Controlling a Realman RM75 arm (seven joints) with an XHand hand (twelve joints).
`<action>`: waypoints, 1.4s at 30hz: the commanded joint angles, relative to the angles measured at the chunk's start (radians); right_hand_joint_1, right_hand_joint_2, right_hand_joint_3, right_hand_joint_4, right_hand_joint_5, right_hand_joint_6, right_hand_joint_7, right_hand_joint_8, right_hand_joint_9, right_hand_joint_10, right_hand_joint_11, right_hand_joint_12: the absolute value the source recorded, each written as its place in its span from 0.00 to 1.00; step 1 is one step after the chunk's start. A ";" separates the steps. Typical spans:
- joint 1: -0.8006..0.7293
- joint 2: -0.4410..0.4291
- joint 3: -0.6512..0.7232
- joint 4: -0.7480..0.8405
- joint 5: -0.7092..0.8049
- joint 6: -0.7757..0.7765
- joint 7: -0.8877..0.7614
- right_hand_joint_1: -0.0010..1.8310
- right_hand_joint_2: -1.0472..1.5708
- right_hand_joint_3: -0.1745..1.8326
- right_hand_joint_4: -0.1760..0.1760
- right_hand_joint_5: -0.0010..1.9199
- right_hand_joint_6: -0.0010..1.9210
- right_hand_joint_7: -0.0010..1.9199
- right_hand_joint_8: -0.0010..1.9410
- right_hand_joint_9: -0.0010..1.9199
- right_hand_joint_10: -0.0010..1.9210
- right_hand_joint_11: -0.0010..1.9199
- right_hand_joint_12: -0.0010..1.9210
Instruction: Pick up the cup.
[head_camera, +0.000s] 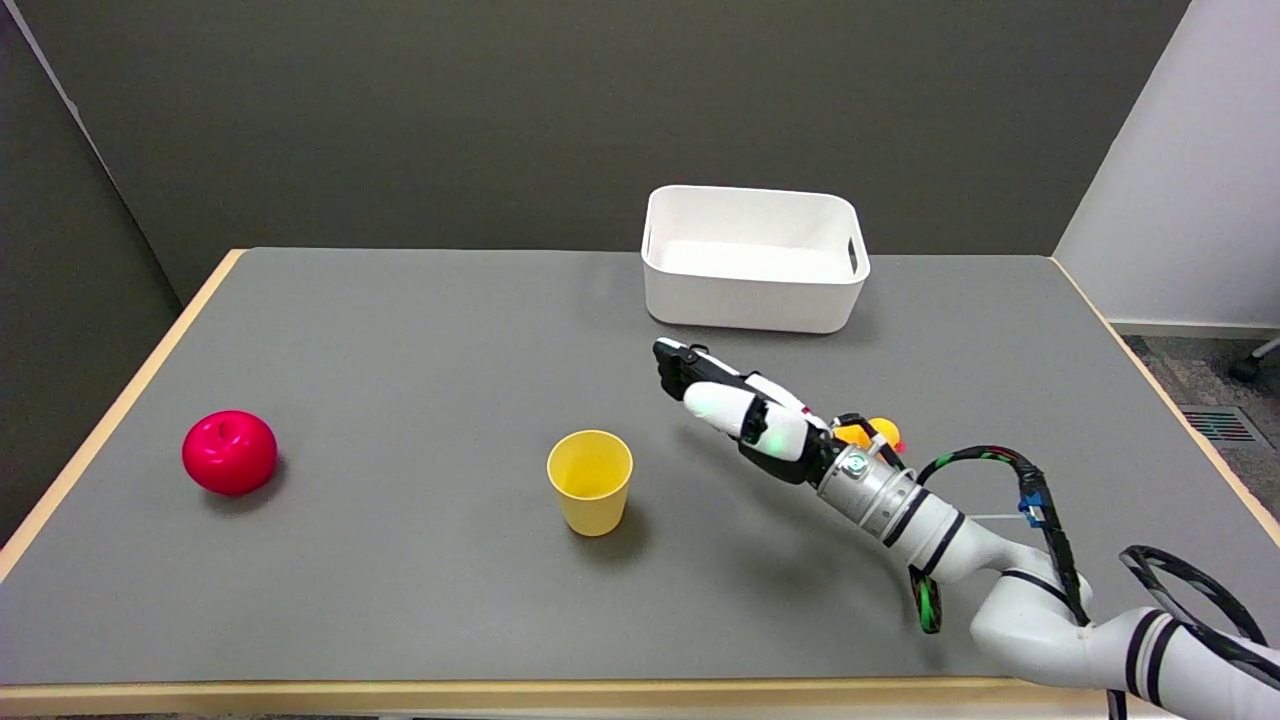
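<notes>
A: The cup (590, 482) looks like matt yellow plastic; the tabletop (400, 330) is smooth grey with a wood-look edge.
B: The apple (229, 452) is glossy (the white bin (752, 285) is matt).

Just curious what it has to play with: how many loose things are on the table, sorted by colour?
Red: 1, an apple
Yellow: 1, a cup
White: 1, a bin
Orange-yellow: 1, a small object mostly hidden behind the right hand
Total: 4
</notes>
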 joint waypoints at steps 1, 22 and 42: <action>0.066 -0.069 -0.005 -0.092 -0.148 0.015 0.006 0.25 0.64 0.43 0.00 0.00 0.07 0.00 0.00 0.00 0.00 0.00 0.00; 0.072 -0.158 -0.061 -0.126 -0.186 0.023 0.006 0.27 0.65 0.41 0.00 0.00 0.05 0.00 0.00 0.00 0.00 0.00 0.00; 0.090 -0.201 -0.078 -0.166 -0.225 0.021 0.006 0.25 0.64 0.41 0.00 0.00 0.05 0.00 0.00 0.00 0.00 0.00 0.00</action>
